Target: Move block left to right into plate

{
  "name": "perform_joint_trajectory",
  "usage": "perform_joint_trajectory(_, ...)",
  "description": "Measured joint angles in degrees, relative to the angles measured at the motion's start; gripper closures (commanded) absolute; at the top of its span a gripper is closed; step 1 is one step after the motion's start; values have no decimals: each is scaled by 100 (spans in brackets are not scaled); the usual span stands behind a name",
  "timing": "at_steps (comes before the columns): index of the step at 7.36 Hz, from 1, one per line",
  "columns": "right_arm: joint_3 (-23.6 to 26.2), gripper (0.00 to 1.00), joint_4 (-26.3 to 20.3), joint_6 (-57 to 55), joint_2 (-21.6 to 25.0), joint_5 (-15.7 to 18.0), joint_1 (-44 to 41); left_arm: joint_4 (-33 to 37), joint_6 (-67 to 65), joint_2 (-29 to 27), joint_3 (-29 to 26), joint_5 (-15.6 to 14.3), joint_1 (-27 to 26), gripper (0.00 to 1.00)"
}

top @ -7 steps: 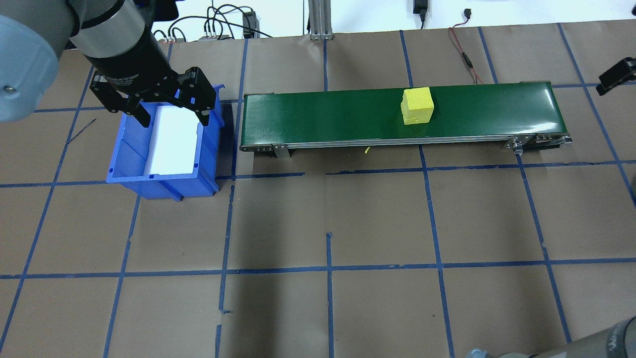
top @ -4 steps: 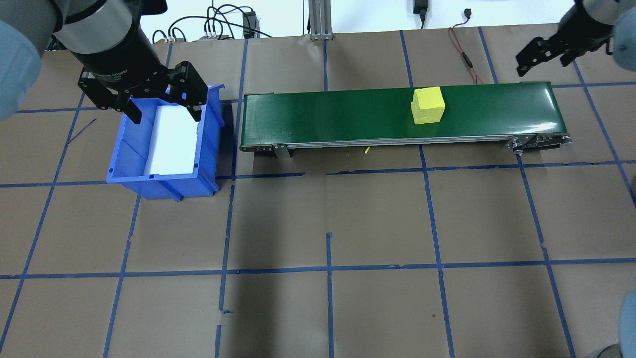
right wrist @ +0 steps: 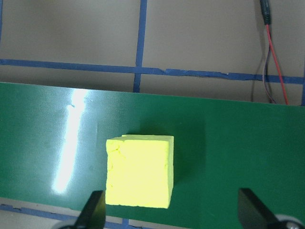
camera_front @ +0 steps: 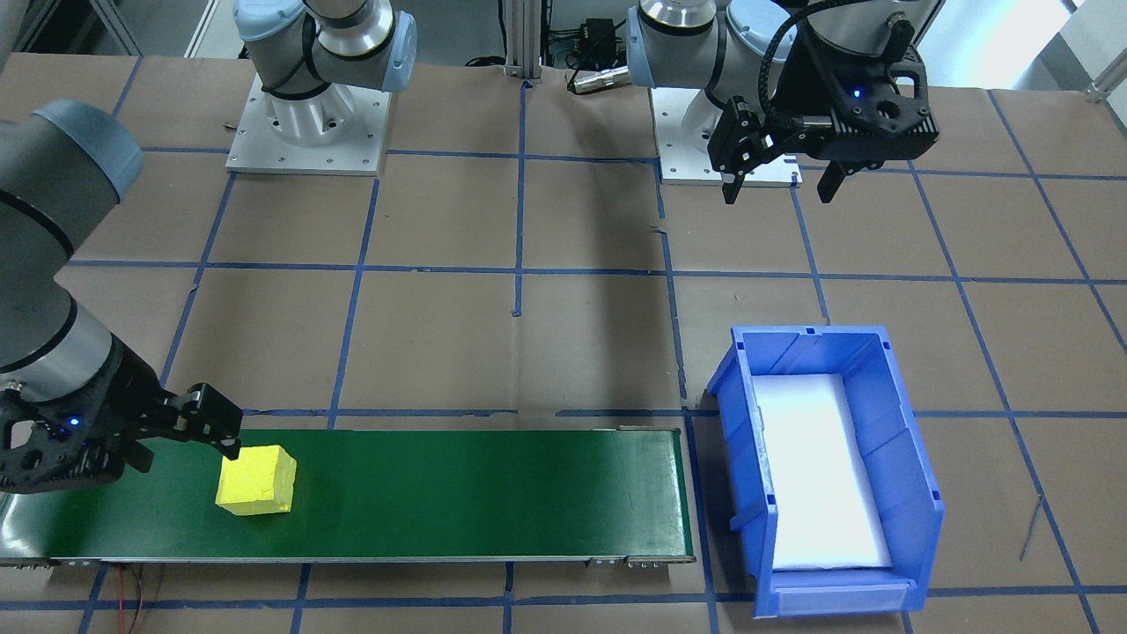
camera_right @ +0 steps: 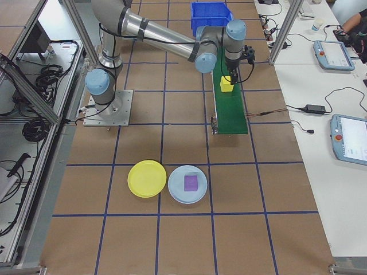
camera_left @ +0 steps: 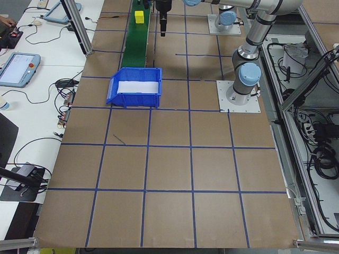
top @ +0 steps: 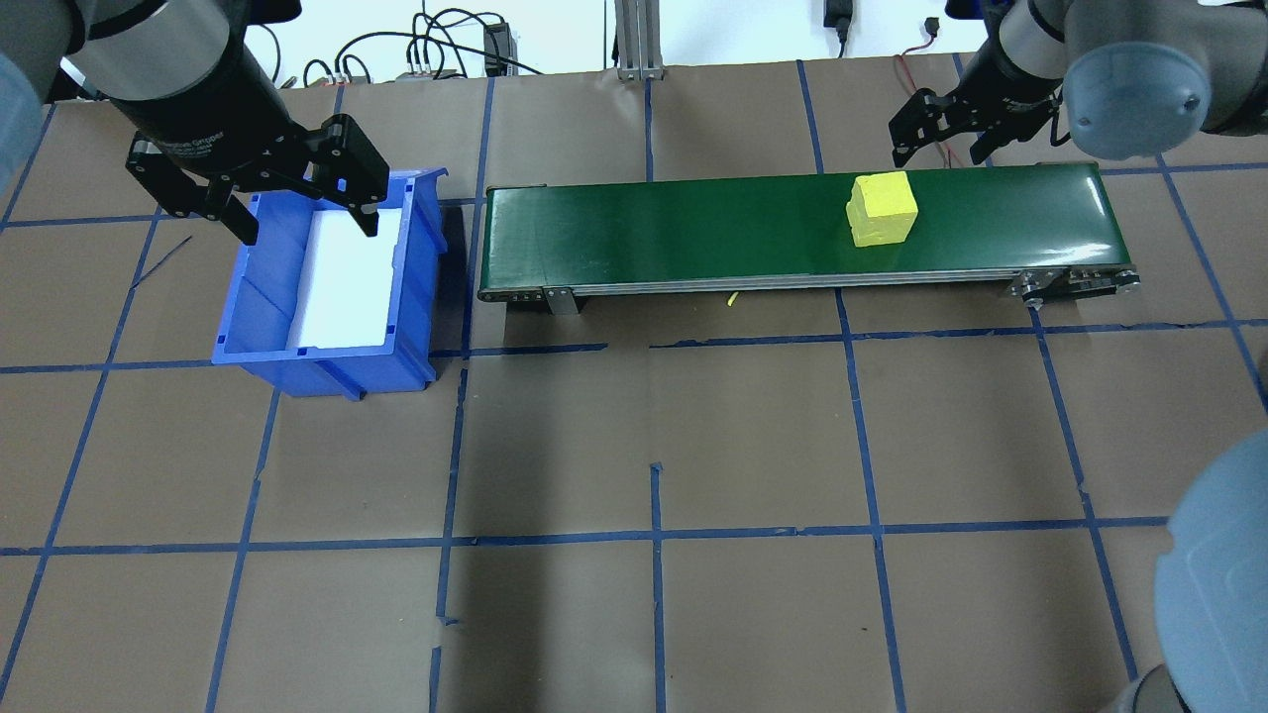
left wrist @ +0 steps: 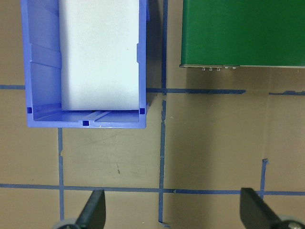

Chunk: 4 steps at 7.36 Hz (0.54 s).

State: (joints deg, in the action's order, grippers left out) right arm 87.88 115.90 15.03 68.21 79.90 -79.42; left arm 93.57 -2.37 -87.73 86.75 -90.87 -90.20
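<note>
Approach to block point(top: 881, 209) on belt point(top: 693, 233)
Right end effector point(top: 936, 127) is held apart above it; descent, then closing, is called for; plate point(camera_right: 147, 178) lies well apart.

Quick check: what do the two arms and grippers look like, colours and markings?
Both arms have silver-grey tubes with pale blue joint caps. The left gripper and right gripper are black, two-fingered, on black wrists. The left wrist bears white lettering; a blue light glows on each wrist in the front-facing view.

The purple thing point(camera_right: 190, 183) on the pale plate point(camera_right: 175, 192) is too small to tell.
</note>
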Motion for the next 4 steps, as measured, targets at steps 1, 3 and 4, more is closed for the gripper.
perform_joint_trajectory(1,2,2,76,-13,-178,15,-8,2,0,1,0,0,4,0)
perform_joint_trajectory(3,17,4,235,-64,-488,64,-12,4,0,2,0,9,28,0)
perform_joint_trajectory(4,35,31,259,-79,-564,135,-11,4,0,4,0,12,33,0)
